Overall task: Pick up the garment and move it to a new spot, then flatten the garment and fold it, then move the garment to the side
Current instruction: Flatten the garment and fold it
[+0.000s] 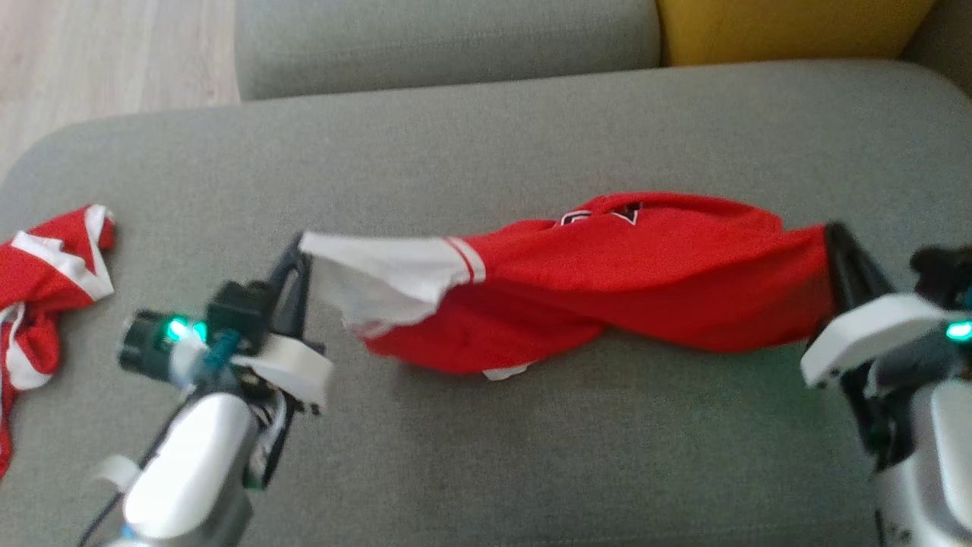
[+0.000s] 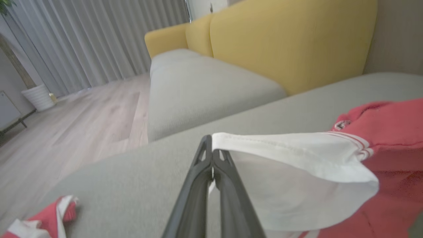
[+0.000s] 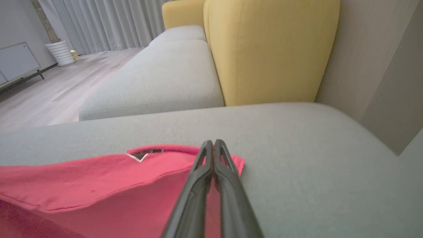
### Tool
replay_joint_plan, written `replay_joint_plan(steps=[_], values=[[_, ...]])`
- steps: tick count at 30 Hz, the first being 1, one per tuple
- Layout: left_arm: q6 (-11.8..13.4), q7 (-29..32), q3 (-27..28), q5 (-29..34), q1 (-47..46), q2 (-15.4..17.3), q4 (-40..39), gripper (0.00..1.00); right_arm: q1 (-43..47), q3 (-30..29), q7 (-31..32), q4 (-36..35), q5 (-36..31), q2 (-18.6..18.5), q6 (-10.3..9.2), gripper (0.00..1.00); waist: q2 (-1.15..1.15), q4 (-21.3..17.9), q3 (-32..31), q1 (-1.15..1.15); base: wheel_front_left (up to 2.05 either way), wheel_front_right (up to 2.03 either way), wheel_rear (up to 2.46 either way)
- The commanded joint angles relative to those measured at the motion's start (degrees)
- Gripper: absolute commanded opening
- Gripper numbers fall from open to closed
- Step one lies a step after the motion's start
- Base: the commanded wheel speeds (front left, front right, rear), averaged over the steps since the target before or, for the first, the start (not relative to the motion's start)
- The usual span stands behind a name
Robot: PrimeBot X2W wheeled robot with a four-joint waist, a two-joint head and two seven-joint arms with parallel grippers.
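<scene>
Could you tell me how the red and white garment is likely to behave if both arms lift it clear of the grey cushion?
Probably floppy: the garment sags and twists between the left gripper and right gripper, whose jaws pinch its ends. Likely light, since narrow pinches hold its ends up. The white sleeve hangs open, so it may swing.

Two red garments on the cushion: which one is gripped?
The middle garment, strung between the left gripper, shut on its white sleeve, and the right gripper on its red edge. The other garment lies crumpled, untouched, far left.
</scene>
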Motion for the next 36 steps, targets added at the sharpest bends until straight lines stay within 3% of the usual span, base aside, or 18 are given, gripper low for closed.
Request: replay_joint_plan(steps=[1,9,16,24,28,31,36], values=[[0.57,-0.32,3.33,-0.38,-4.41,2.61,-3.71,0.00,-4.34,2.21,-0.56,-2.98,-0.26,-2.31,0.39,0.00,0.00,0.12,-1.67,0.00,0.00,0.00,0.00],[1.07,6.16,7.39,-0.44,-10.42,8.48,-19.87,0.00,-14.61,10.19,-0.83,-6.12,2.83,-11.62,0.39,0.00,0.00,-0.99,-6.15,0.00,0.00,0.00,0.00],[2.18,12.74,12.02,0.83,-13.07,15.76,-32.54,0.00,-20.62,12.70,2.66,-10.25,4.35,-17.43,0.39,0.00,0.00,-2.83,-10.19,0.00,0.00,0.00,0.00],[3.48,23.82,18.05,0.89,-11.50,24.32,-46.93,0.00,-18.40,7.59,14.96,-24.08,5.65,-19.88,0.39,0.00,0.00,-3.93,-11.40,0.00,0.00,0.00,0.00],[1.48,27.25,18.63,-1.00,-12.97,26.45,-47.59,0.00,-18.44,5.83,19.98,-27.37,6.07,-20.17,0.39,0.00,0.00,-4.01,-9.44,0.00,0.00,0.00,0.00],[-0.01,27.66,17.62,-2.32,-14.89,25.97,-45.76,0.00,-19.54,5.97,21.62,-26.59,6.46,-20.07,0.39,0.00,0.00,-3.97,-7.76,0.00,0.00,0.00,0.00],[-5.62,26.46,12.93,-4.04,-24.98,22.64,-34.68,0.00,-28.99,9.61,22.04,-18.48,7.53,-18.71,0.39,0.00,0.00,-4.15,-0.55,0.00,0.00,0.00,0.00]])
